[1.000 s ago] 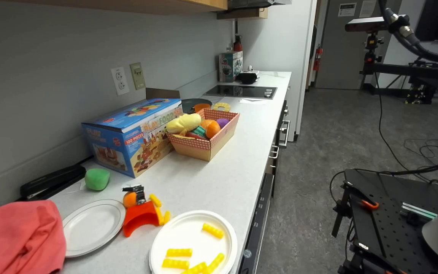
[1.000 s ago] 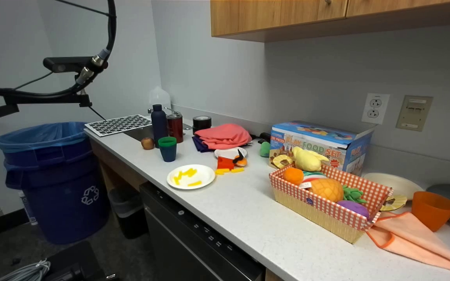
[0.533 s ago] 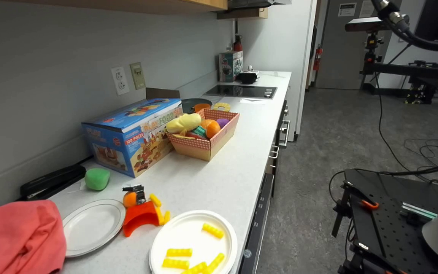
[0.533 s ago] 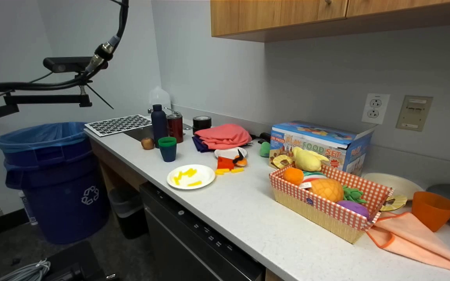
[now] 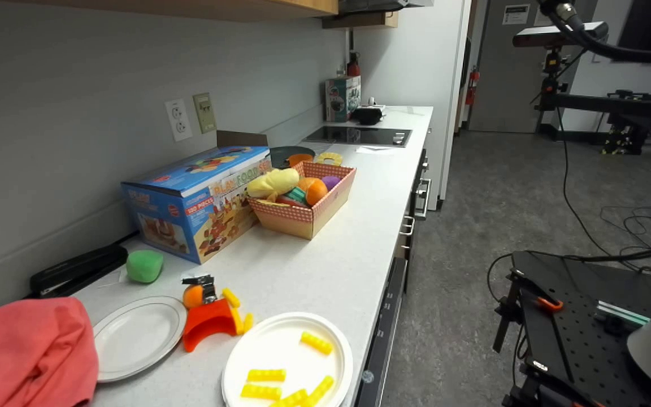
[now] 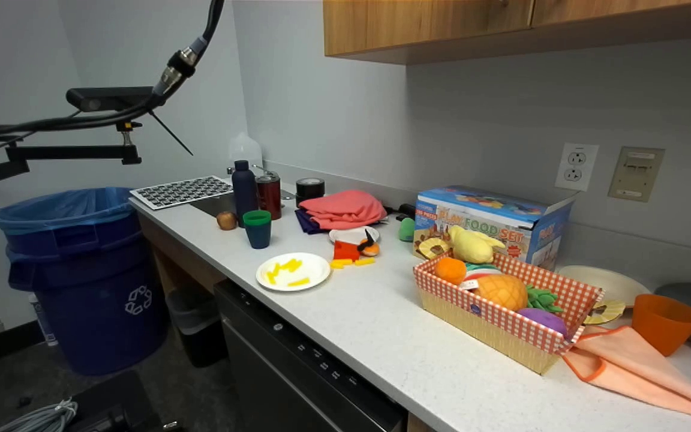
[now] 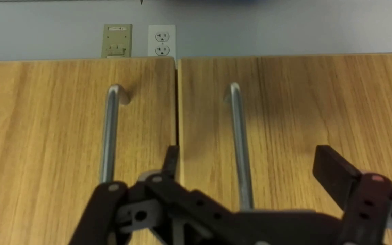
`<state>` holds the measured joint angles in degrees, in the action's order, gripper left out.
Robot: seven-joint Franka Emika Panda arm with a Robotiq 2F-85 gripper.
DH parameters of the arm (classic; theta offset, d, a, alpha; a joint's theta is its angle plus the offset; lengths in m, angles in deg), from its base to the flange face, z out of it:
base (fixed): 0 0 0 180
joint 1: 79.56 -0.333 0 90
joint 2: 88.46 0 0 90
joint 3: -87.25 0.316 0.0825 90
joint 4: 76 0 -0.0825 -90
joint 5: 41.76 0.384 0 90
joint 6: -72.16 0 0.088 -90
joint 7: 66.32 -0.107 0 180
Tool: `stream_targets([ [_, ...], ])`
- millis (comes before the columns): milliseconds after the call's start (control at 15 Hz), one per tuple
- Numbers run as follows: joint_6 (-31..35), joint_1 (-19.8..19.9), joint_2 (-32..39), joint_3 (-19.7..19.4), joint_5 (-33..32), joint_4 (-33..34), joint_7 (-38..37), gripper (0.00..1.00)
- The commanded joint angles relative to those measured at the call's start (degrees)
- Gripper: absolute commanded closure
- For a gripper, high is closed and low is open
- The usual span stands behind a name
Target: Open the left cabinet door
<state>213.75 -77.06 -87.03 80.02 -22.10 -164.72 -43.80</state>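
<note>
As the black cable (image 6: 180, 65) shifts toward the side of the wall cabinet (image 6: 501, 45) across the last second, visibly in both exterior views, one change is entered; the gingham basket (image 6: 477, 330) on the bench (image 6: 369, 336) keeps its place. Reading: the reach is probably in its last part, the pull not begun.

Left door (image 7: 301, 112): wood-grained, closed, level with its neighbour. Stands on the right of the wrist view, which shows the cabinet turned about, the wall outlet (image 7: 162, 41) lying past the doors' lower edge at the top.

Handle (image 7: 240, 146): slim metal bar on the left door, near the seam (image 7: 178, 112). One end bends into the panel; the other is hidden behind the pincer (image 7: 250, 163).

Pincer: seen in the wrist view alone. Fingers (image 7: 333, 175) wide apart, clamped on nothing; the bar passes between them in this view, no contact visible. One finger shows at the seam, the other across the left door's panel. Depth: cannot tell whether the tips are past the bar.

Right door (image 7: 46, 136), with twin handle (image 7: 110, 132): closed, not required.

Meaning, by judgement: lined up for the correct door. Wanted next: forward until the bar sits well between the fingers, a firm grip, an outward draw. Risk: the finger by the seam could knock the right door, or the smooth bar could slip.
</note>
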Motion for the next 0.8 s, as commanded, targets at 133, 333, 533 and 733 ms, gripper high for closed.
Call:
stream_targets([
  [133,-5.1,2.4,3.2,1.6,6.7,5.9,4.1,0.00],
  [333,-8.3,2.7,2.0,1.9,7.6,5.6,3.9,0.00],
  [533,-10.1,1.4,0.7,1.5,8.4,4.2,3.9,0.00],
  [733,-11.9,1.4,0.8,1.8,9.9,4.5,4.3,0.00],
])
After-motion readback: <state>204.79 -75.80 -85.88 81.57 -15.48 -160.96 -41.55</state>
